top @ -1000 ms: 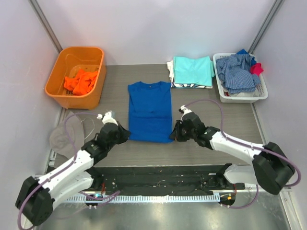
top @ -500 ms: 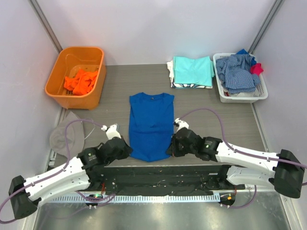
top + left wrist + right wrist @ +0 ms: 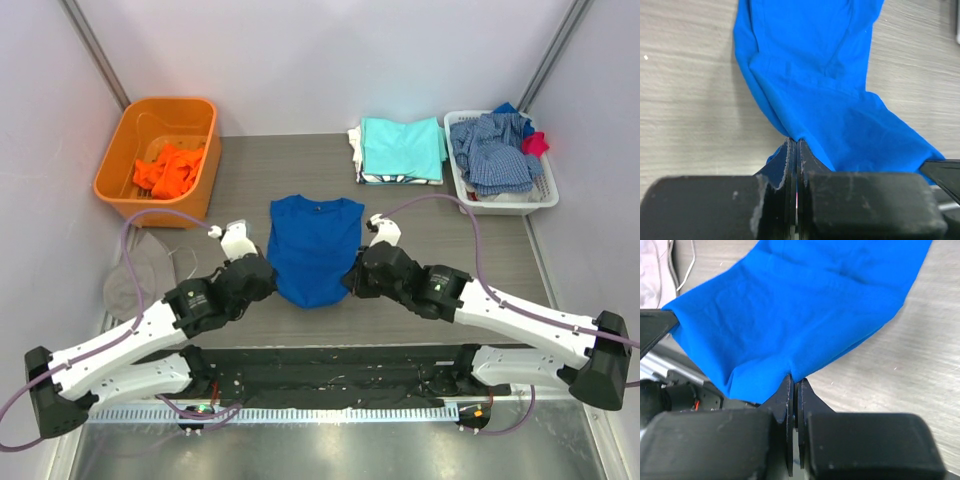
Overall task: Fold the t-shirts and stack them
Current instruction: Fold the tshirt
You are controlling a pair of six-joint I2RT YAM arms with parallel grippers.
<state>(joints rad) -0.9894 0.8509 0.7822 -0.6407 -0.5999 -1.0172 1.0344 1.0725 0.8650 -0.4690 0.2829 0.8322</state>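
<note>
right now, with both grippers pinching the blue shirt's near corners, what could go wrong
The left gripper and right gripper each pinch only a thin bit of the blue shirt, so a corner could slip out. The lifted hem sags between them, so the fold might land creased or crooked. Nothing pins the collar end on the table, so the whole shirt may slide instead of folding.
</note>
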